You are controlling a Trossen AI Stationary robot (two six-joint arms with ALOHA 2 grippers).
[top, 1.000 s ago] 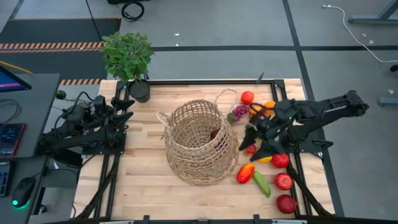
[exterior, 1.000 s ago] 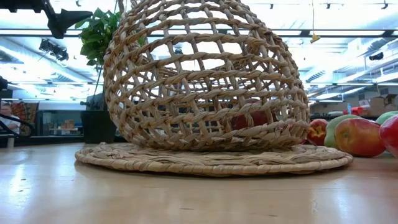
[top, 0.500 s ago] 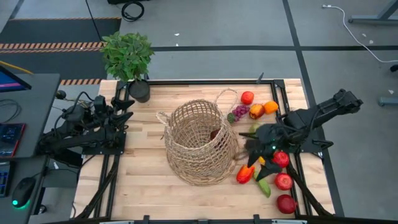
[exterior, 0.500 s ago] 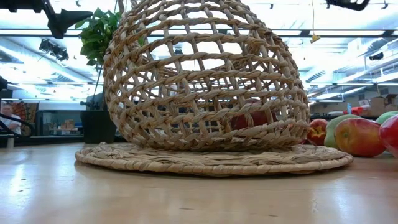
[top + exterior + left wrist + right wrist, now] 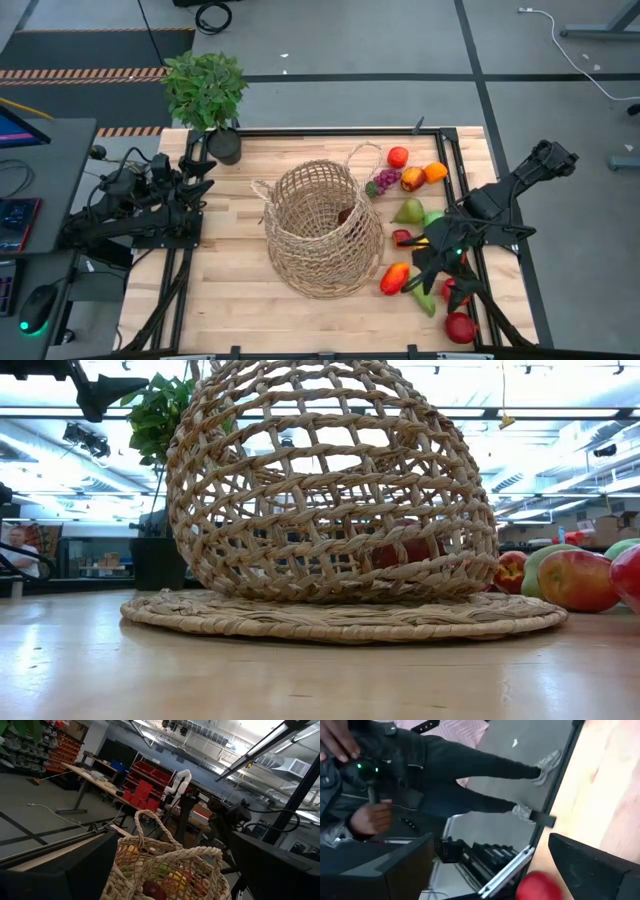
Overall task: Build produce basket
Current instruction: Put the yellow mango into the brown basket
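Observation:
The tan wicker basket stands on the middle of the table, with one red fruit inside; it also fills the low view and shows in the left wrist view. The rest of the produce lies on the table to its right: oranges, grapes, a green pear, peppers, a cucumber and red apples. My right gripper is open above the near-right fruits, with a red apple low between its fingers. My left gripper is open and waits at the table's left edge.
A black pot with a leafy plant stands at the table's far left corner. A person stands beyond the table's edge in the right wrist view. Bare wood lies left of and in front of the basket.
My right gripper has gone toward the table's near edge, from over the oranges and pear to over the peppers, cucumber and red apples. The pear and a green apple that it covered now show. The basket and the left arm have kept still.

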